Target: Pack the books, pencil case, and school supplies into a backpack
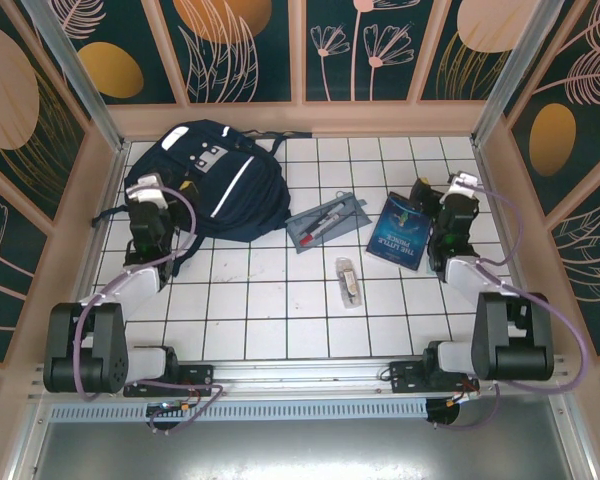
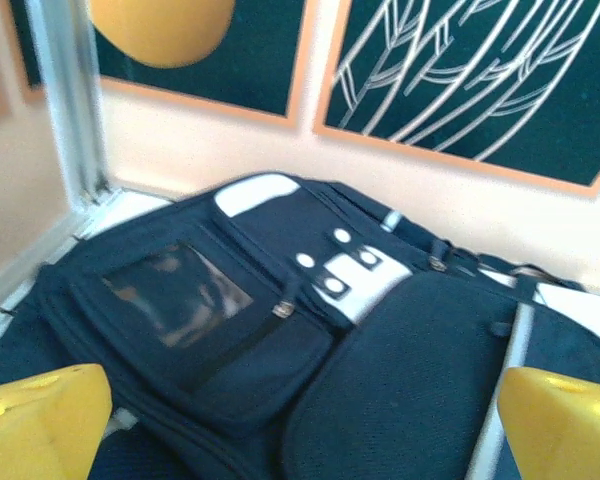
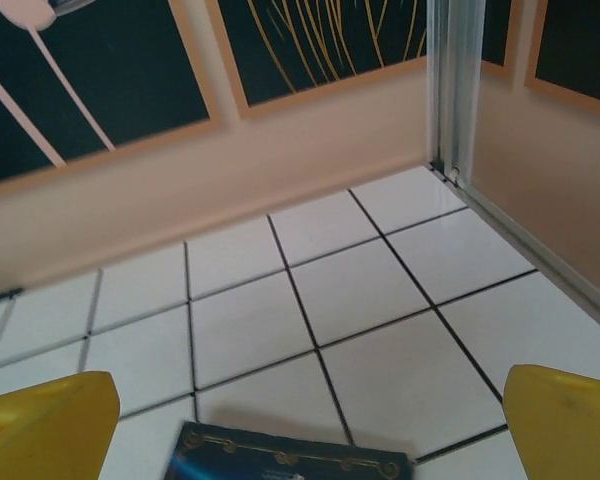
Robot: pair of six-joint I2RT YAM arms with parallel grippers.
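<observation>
I see both pincers spread wide: the left gripper hovers over the backpack, which lies flat at the far left of the table, and the right gripper hangs by the far edge of the book on the right. Between them the pencil case lies just right of the backpack. The supplies packet sits nearer me, apart from both.

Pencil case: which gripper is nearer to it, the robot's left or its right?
Right. The right gripper is by the book, just right of the pencil case; the left gripper is over the backpack, left of it and farther away.
</observation>
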